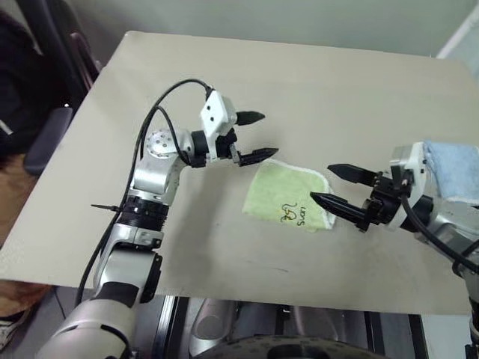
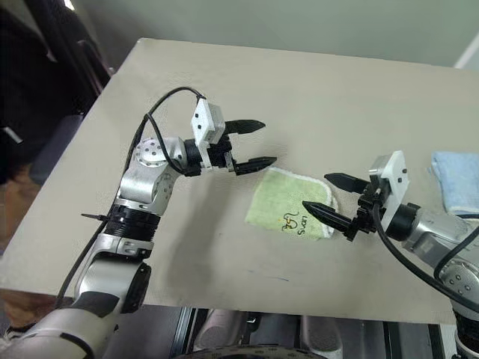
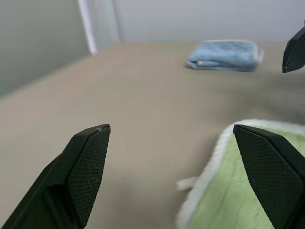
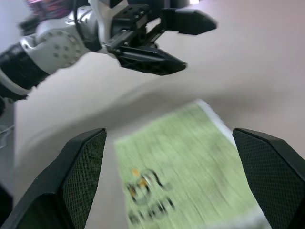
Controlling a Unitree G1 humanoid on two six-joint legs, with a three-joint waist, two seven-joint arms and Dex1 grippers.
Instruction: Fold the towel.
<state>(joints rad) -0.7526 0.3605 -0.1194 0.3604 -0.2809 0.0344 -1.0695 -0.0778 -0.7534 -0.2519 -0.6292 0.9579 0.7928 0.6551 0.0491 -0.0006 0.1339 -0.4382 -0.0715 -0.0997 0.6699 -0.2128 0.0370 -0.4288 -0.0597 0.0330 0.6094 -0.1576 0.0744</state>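
At 10 o'clock of the towel (image 1: 288, 198), the left tool (image 1: 258, 135) hovers spread and empty. Right tool (image 1: 334, 185), also spread, hovers at its 3 o'clock edge. Towel lies folded mid-surface (image 1: 314, 90); folded blue towel (image 1: 455, 170) at 3 o'clock.

The silver left arm's black two-fingered left gripper (image 1: 255, 135) gapes toward three o'clock; the right gripper (image 1: 334, 185) gapes toward nine o'clock, both holding nothing.

A beige table (image 1: 314, 82) is seen against a pale grey-green wall (image 1: 284, 19) — matte and evenly lit. A dark chair (image 1: 45, 90) is placed at its left edge.
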